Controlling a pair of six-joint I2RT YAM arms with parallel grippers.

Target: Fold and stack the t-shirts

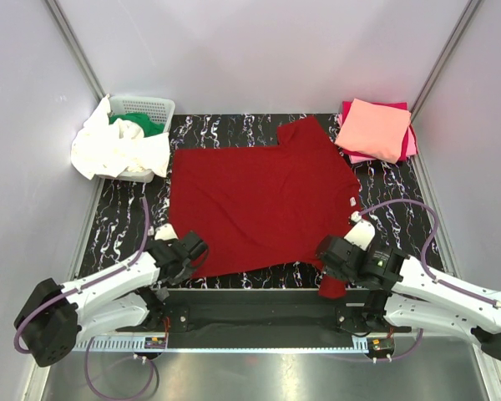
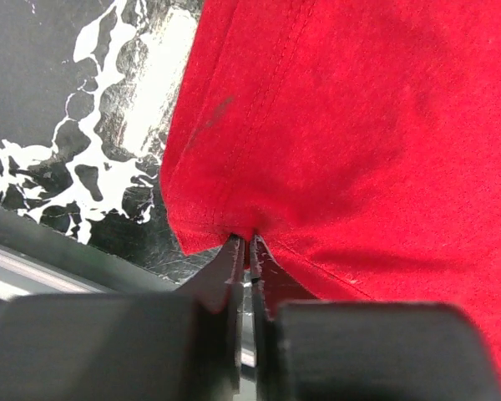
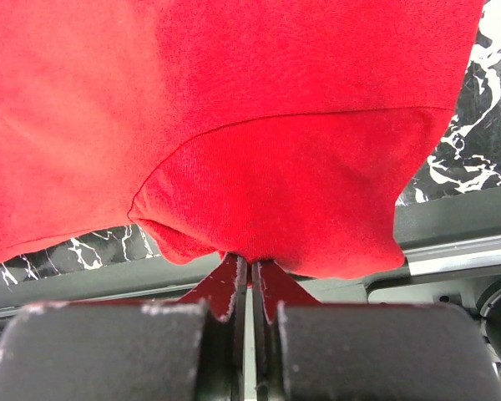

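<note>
Dark red t-shirt flat on marbled mat, left gripper at its near-left corner, right gripper at near-right sleeve.

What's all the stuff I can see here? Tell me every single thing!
dark red t-shirt: one, dark red, spread out in the middle of the table.
salmon pink t-shirt: one, salmon pink, folded, top of the pile at the far right.
magenta t-shirt: one, magenta, folded, under the salmon pink one.
white t-shirt: one, white, crumpled over the basket's rim.
green t-shirt: one, green, bunched inside the basket.
basket: one, white plastic lattice, far left.
table: one, black with white veins.
left pincer: one, black, shut on the dark red t-shirt's near left corner.
right pincer: one, black, shut on its near right edge.
</note>
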